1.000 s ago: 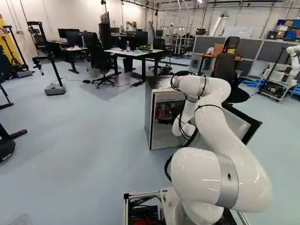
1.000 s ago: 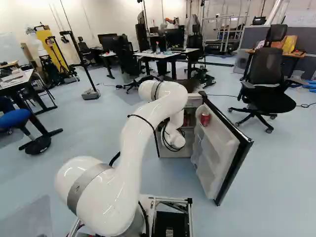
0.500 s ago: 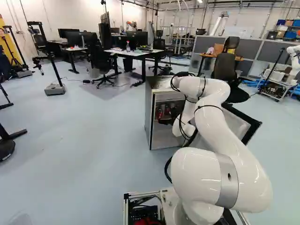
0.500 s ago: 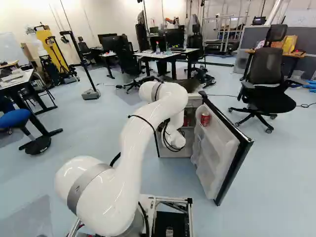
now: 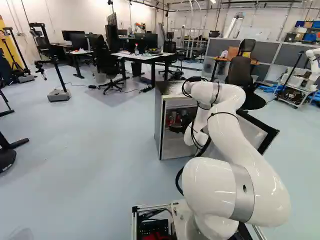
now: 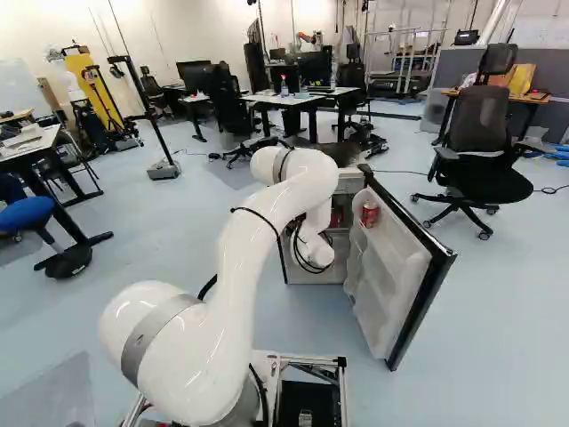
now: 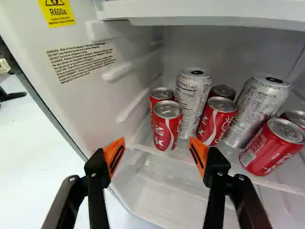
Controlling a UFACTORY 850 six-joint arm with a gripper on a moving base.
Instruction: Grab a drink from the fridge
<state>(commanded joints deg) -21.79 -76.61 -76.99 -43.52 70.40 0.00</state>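
So, a lot of the inside of the fridge (image 5: 159, 120) is blocked by the white arm (image 6: 258, 231) in both base views. The end effector (image 5: 177, 128) can just about be made out as a dark shape at the fridge's opening in the left base view, and it's hidden behind the arm in the right one. In the wrist view, the back red can (image 7: 160, 94) is partly covered by the front red can (image 7: 167, 126), and the outermost red can (image 7: 296, 117) is cut off.

Compared with half a second ago, hardly any change can be made out: base, fridge and open door (image 6: 422, 294) look the same, and the door can (image 6: 370, 214) is still on its shelf inside the fridge door.

The drinks are grouped on a shelf inside the fridge, with the silver can (image 7: 192, 102) just beside the front red can. The front red can is stood upright, long axis vertical, lid facing the fridge's top. Nothing is held by the end effector (image 7: 156, 145); its fingers are spread wide, with the front red can ahead of the gap.
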